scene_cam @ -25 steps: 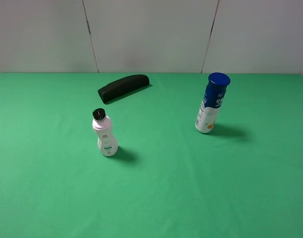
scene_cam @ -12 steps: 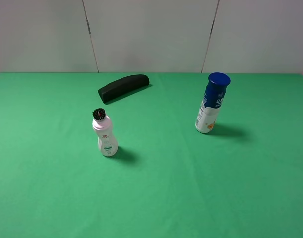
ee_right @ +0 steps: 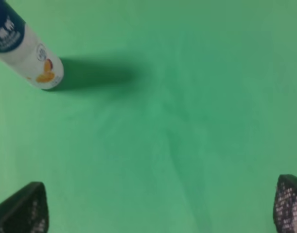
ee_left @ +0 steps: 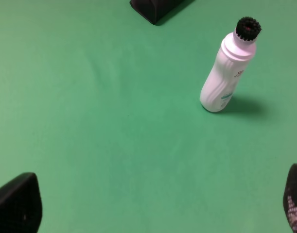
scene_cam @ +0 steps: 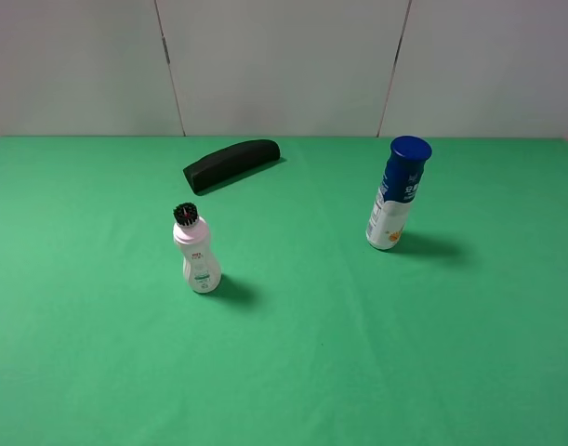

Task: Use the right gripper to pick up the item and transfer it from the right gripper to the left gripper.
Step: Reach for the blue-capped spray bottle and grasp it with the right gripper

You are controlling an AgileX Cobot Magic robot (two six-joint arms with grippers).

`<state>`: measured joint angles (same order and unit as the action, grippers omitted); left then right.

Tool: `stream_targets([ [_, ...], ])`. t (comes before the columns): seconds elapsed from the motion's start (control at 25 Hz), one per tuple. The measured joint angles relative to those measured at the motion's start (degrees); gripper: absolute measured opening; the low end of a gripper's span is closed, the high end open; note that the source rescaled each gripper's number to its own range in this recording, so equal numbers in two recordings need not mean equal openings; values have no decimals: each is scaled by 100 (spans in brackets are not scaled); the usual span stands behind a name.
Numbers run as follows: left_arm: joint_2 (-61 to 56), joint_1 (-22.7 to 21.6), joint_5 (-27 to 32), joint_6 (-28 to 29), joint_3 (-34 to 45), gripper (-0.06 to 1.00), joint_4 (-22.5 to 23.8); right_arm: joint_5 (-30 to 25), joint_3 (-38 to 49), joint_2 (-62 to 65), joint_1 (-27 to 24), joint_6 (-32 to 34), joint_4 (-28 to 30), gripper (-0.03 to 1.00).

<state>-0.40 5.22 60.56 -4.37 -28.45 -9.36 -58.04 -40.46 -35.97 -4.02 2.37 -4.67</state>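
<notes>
1. Black fingers (ee_right: pixel 22 211) of the right gripper (ee_right: pixel 155 208) are standing wide apart, gripping nothing, with only green cloth between them.
2. Black fingers (ee_left: pixel 14 204) of the left gripper (ee_left: pixel 155 208) are likewise spreading wide and holding nothing.
3. Well apart from the right gripper, the item (scene_cam: pixel 395 200) is standing upright on the table (scene_cam: pixel 358 353), blue cap up, white base on the cloth.
4. It is sitting in the table's right half, nearer the far edge than the near edge.
5. Well apart from the left gripper, a white bottle (scene_cam: pixel 197 253) with a black bristly top is standing upright in the table's left half.
6. Beyond that bottle, a black oblong object (scene_cam: pixel 231 163) is lying flat near the far edge.
</notes>
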Motion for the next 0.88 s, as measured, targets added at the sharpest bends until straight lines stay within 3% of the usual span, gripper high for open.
stream_targets([
  [0.2,0,0,0,0,0,100,0,-153,-789,-1422,85,5,-154,100],
  [0.52,0,0,0,0,0,100,0,-299,-2204,-3180,1536,376,227,100],
  [0.88,0,0,0,0,0,100,0,-701,-3759,-4886,2369,432,321,100],
])
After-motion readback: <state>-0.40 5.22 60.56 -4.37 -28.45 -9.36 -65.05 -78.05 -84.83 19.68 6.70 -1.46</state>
